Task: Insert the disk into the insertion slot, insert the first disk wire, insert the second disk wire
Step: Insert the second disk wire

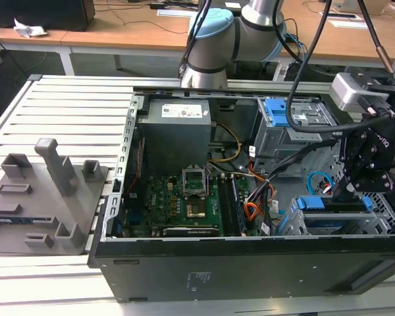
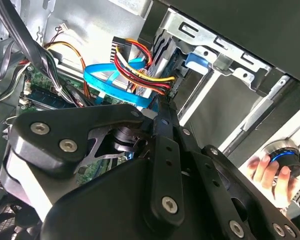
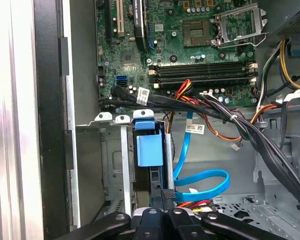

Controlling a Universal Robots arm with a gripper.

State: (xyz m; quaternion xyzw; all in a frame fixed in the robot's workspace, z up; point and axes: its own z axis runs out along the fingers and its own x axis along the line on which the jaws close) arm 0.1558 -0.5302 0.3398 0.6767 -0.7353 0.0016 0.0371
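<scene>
So the disk (image 3: pixel 149 150) is sitting in the insertion slot (image 3: pixel 115 165), blue carrier end facing out. The gripper (image 3: pixel 162 202) hangs right at the slot's mouth, beside the looping second disk wire (image 3: pixel 202 182). The jaws are shut, but can't tell whether they've got hold of anything.

The disk (image 3: pixel 150 150) seems mostly hidden inside the insertion slot (image 3: pixel 121 165).

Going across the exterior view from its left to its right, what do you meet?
Grey fixture block → motherboard → orange-and-black wire bundle → blue disk carrier in the drive cage → gripper.
</scene>
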